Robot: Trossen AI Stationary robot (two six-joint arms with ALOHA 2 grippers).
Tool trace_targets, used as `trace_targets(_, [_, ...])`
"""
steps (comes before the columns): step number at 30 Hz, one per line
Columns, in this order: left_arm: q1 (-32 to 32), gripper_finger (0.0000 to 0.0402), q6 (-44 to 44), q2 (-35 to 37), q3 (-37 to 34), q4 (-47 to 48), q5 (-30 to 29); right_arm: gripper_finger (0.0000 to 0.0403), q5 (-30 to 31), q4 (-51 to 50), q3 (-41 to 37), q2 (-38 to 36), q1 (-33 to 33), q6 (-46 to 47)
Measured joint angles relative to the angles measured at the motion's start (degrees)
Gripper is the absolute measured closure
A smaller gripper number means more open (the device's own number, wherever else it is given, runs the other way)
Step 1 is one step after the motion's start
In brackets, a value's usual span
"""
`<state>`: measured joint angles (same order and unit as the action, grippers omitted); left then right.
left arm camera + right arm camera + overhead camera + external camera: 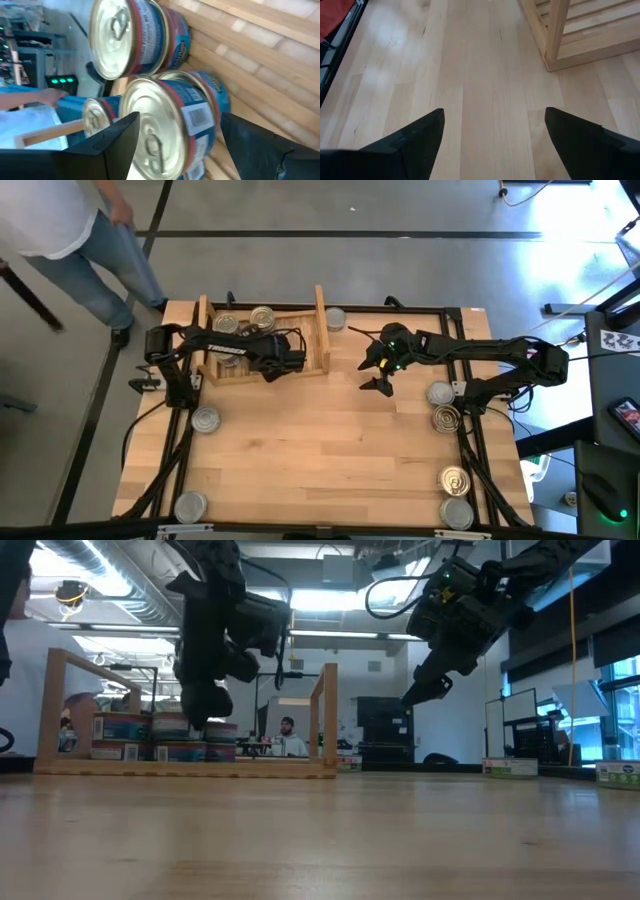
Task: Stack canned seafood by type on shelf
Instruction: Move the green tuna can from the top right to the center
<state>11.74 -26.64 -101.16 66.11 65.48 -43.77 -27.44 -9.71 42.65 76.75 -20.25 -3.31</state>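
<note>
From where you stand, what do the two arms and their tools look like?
Both arms are dark, jointed, with black cables trailing along them. The left arm carries white lettering on one link. The right arm shows a green light near its wrist. Each tool, left and right, ends in two flat, black, pointed fingers.

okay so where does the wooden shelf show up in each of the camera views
High view: the shelf sits at the table's far edge, left of centre, under the left gripper.
Low view: shelf at left, cans inside.
Left wrist view: its slats lie behind the cans.
Right wrist view: only a corner.
Shared landmark: the upright side board.
</note>
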Motion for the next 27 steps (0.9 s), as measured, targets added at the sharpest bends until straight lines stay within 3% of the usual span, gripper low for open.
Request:
trace_targets(15, [0.4, 0.0126, -0.3, 0.2, -0.2, 4.1, -0.5, 0.0056, 0.0, 0.0, 0.0, 0.0, 0.0, 0.4])
trace_targets(18, [-0.4, 0.0126, -0.5, 0.5, 0.0, 5.9, 2.3, 0.0056, 0.0, 0.0, 0.0, 0.0, 0.0, 0.4])
trace_targets(22, [-3.8, 0.0126, -2.6, 2.8, 1.0, 6.1, 4.6, 0.0056, 0.0, 0.0, 0.0, 0.0, 0.0, 0.4])
trace_targets(27, [-12.7, 0.0126, -5.5, 10.3, 1.9, 1.8, 4.3, 0.0056, 0.0, -0.4, 0.0, 0.0, 0.0, 0.5])
